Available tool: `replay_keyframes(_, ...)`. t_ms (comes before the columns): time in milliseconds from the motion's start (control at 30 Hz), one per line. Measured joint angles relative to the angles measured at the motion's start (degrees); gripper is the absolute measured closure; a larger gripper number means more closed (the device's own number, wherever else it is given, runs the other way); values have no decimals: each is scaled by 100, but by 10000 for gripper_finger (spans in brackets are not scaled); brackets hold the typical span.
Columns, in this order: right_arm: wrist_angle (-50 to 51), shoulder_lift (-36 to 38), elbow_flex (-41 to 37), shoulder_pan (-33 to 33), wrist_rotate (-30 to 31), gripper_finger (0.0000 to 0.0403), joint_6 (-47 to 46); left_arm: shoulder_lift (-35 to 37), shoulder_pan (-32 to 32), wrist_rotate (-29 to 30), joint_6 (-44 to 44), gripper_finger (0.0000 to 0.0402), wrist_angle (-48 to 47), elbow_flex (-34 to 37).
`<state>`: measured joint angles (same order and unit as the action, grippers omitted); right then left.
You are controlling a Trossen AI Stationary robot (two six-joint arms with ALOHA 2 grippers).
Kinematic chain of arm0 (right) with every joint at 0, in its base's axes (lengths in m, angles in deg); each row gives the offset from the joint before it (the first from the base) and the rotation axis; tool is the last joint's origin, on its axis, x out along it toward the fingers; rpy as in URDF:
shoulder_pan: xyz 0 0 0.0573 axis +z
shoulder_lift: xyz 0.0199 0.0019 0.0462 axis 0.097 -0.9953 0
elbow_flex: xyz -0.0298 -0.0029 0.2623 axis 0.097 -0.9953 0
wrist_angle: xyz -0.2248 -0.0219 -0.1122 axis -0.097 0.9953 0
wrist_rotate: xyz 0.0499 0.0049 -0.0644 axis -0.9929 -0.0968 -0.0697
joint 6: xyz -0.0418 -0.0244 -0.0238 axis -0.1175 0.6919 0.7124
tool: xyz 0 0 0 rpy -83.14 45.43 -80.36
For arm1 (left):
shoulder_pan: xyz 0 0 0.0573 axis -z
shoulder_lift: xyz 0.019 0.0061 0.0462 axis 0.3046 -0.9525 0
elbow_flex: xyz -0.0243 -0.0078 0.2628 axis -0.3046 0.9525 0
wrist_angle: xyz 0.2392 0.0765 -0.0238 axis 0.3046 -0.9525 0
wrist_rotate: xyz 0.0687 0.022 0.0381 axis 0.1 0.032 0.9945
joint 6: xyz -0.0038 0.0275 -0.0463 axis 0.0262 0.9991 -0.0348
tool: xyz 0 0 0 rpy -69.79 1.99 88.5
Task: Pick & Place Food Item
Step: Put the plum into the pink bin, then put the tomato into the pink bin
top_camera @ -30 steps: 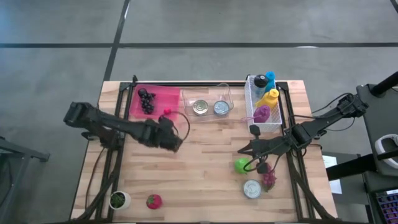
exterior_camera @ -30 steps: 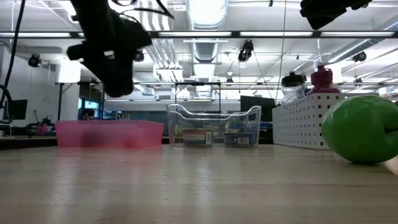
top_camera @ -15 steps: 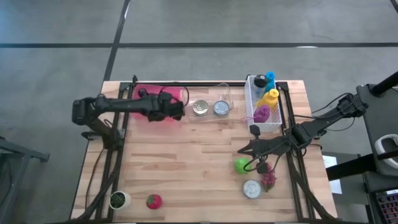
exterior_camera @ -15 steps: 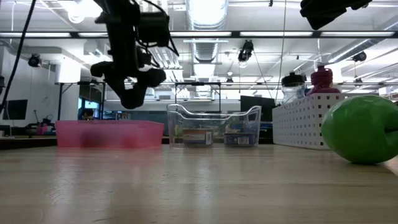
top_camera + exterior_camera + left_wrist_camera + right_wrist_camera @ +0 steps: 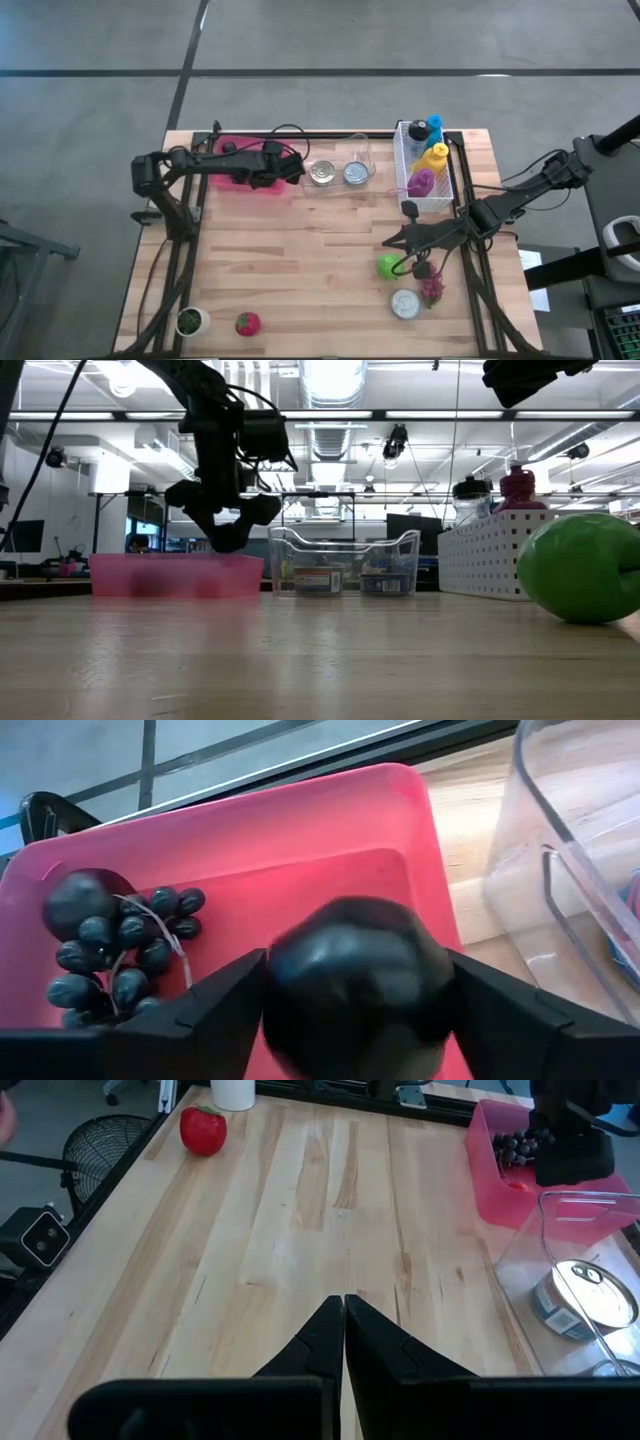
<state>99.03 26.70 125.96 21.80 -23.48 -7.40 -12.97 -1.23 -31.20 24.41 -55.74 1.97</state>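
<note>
3 cans (image 5: 322, 173) (2 binned), 4 bottles (image 5: 434, 156)

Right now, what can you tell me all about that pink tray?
The pink tray is a shallow, see-through plastic box with low walls. It sits at the table's far edge, beside the clear bin. A bunch of dark grapes lies inside at one end. The left gripper hangs over it, a dark round fruit between its jaws.

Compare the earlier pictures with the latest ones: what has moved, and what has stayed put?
The left hand swung from mid-table back over the pink bin, carrying a dark round fruit between its widening fingers. The right hand, green apple, cans and basket stayed as they were.
</note>
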Motion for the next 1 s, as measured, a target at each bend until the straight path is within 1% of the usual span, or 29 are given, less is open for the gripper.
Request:
replay_keyframes(233, 0, 2, 0, 0, 2, 394, 0, -1, 0, 0, 20, 45, -6, 0)
replay_keyframes(400, 0, 0, 0, -1, 0, 394, 0, 3, 0, -1, 13, 12, -89, 0)
replay_keyframes(467, 0, 1, 0, -1, 1, 394, 0, 3, 0, -50, 13, 6, -159, 0)
replay_keyframes(533, 0, 0, 0, -2, 0, 394, 0, 37, 6, -233, 20, 5, -281, -4)
replay_keyframes(733, 0, -1, 0, -2, 0, 394, 0, 421, 118, -1197, 217, 9, -583, -4)
replay_keyframes(800, 2, 1, 0, -2, 2, 394, 0, 599, 277, -1364, 292, 7, -713, -4)
replay_keyframes(867, 2, 2, 0, -1, 0, 394, 0, 773, 543, -1403, 314, 3, -859, -4)
replay_keyframes(1000, 2, 0, 0, 1, 0, 394, 0, 1117, 1273, -1423, 314, 4, -1157, -4)
